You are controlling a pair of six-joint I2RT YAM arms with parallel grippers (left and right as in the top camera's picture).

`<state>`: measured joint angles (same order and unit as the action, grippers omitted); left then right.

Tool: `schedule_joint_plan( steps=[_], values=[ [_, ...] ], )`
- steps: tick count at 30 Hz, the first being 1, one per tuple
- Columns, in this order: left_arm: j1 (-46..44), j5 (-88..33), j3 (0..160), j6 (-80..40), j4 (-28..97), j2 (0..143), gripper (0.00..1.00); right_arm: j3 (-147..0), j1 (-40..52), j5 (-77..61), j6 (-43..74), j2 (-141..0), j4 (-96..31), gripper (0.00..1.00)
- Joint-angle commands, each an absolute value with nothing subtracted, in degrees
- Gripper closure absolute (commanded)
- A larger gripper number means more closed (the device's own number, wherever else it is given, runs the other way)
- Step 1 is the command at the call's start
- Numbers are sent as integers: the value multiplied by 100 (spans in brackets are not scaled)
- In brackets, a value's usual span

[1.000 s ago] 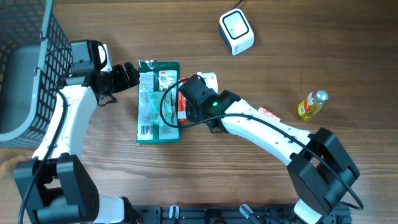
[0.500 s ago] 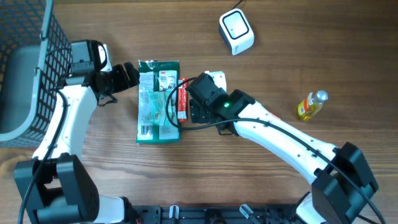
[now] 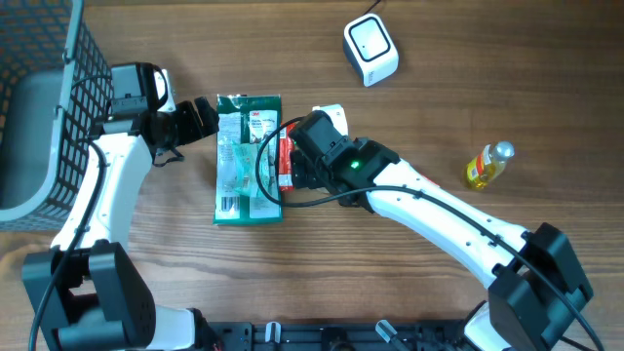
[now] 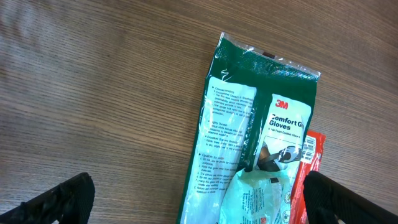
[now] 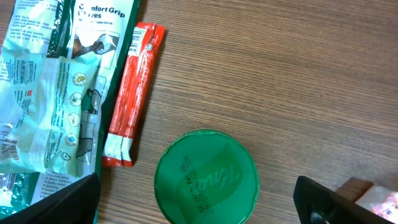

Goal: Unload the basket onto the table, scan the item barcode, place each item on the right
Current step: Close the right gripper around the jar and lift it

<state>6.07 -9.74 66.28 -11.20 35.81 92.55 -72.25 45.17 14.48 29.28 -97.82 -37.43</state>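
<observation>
A green glove packet [image 3: 248, 159] lies flat mid-table, with a pale crumpled wrapper [image 5: 43, 118] on top of it. Alongside its right edge lies a red sachet [image 3: 286, 162]. My left gripper [image 3: 207, 119] hovers at the packet's upper left corner, open, its fingertips wide apart just left of the packet [image 4: 249, 155] with nothing between them. My right gripper [image 3: 312, 148] hangs just right of the sachet [image 5: 132, 93]. It is open, its jaws straddling a round green lid [image 5: 206, 176] without touching it. The white scanner [image 3: 370, 51] stands at the back.
A dark wire basket [image 3: 44, 97] fills the far left edge. A small yellow bottle [image 3: 487, 165] stands upright at the right. A white item [image 3: 333, 116] peeks out from behind my right gripper.
My right gripper has risen a little, and its jaws have spread wider. The left arm and the packet have not moved.
</observation>
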Motion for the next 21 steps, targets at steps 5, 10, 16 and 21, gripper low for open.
schedule_joint_plan(
  steps=[5, 10, 16, 21],
  values=[
    [657, -934, 6702, -1070, 3559, 9192, 0, -7185, 4471, 1588, 2720, -10339, -3623, 0],
    [657, -934, 6702, -1070, 3562, 9192, 0, -7185, 4471, 1584, 2720, -10525, -3636, 0],
    [657, -934, 6702, -1070, 3559, 9192, 0, -7188, 4471, 1584, 2724, -10527, -3691, 22],
    [657, -934, 6702, -1070, 3562, 9192, 0, -7190, 4414, 1590, 3170, -10420, -3885, 25]
  ],
)
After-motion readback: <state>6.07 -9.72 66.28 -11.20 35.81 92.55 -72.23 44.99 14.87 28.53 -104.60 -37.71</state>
